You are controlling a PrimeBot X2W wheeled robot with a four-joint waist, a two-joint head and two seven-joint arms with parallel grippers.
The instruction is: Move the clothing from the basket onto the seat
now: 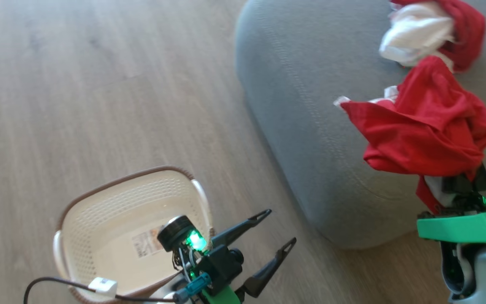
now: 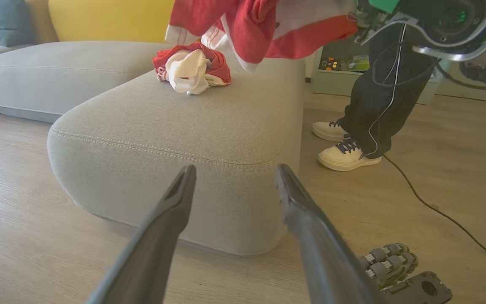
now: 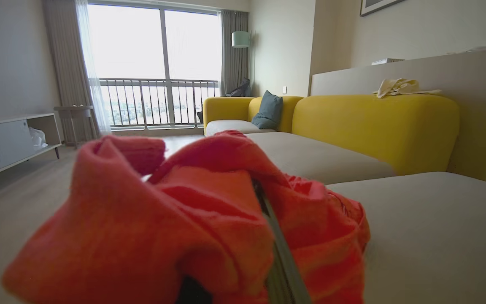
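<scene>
Red clothing is dangling over the seat, clamped by the right gripper; the left wrist view is catching a person's shoes beside it; the left gripper is hovering agape.

basket on floor left of seat, far garment on seat, near garment above

- R gripper: fingers mostly buried in red garment; tips hidden.
- Red-white bundle on seat: blurred, top cut by pic edge.
- Basket: near rim cut off at bottom edge; label too small to read.
- Person: legs & shoes only, rest cut off up top.
</scene>
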